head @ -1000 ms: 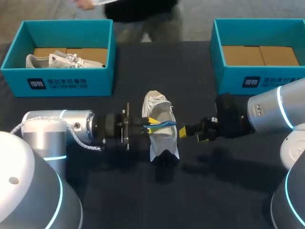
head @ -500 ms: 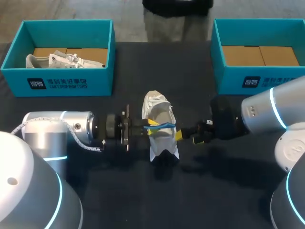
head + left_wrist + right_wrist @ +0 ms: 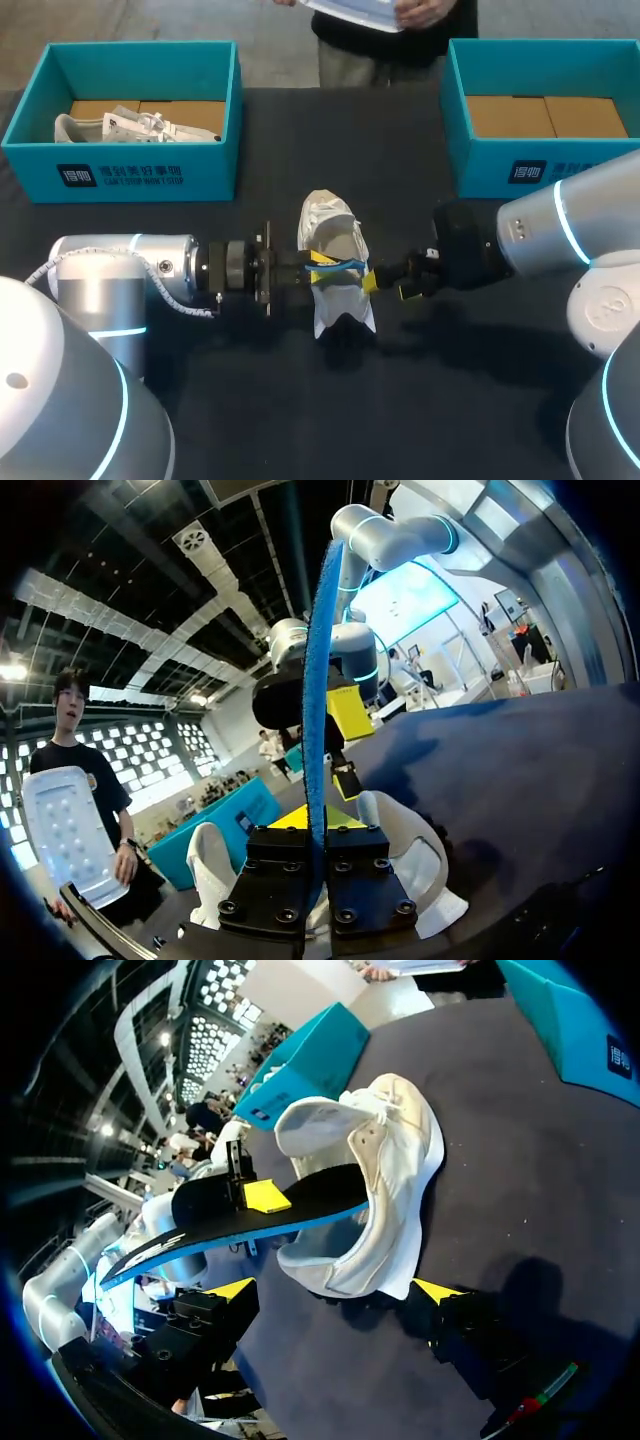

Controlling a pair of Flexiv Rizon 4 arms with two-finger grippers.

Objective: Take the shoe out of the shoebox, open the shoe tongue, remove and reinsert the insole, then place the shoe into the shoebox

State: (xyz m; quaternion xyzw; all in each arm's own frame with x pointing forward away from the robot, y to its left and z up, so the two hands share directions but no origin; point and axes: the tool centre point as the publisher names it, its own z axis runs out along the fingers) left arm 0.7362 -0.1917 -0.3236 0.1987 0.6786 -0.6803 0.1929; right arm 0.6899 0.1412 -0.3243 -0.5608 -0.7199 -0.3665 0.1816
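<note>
Working on the insole step, I see my left claw [image 3: 318, 262] pinching the insole [image 3: 342, 264]. One end sits inside the white shoe [image 3: 335, 235], out on the counter [image 3: 300, 400]. My right claw [image 3: 389, 287] is spread around the shoe, maybe not touching. Next it must hold the shoe steady while the insole slides.

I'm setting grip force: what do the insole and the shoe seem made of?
The insole is probably foam: blue edge under a matte black top, bowing along its length. The shoe looks like soft white fabric or synthetic leather, with a creased collar.
</note>
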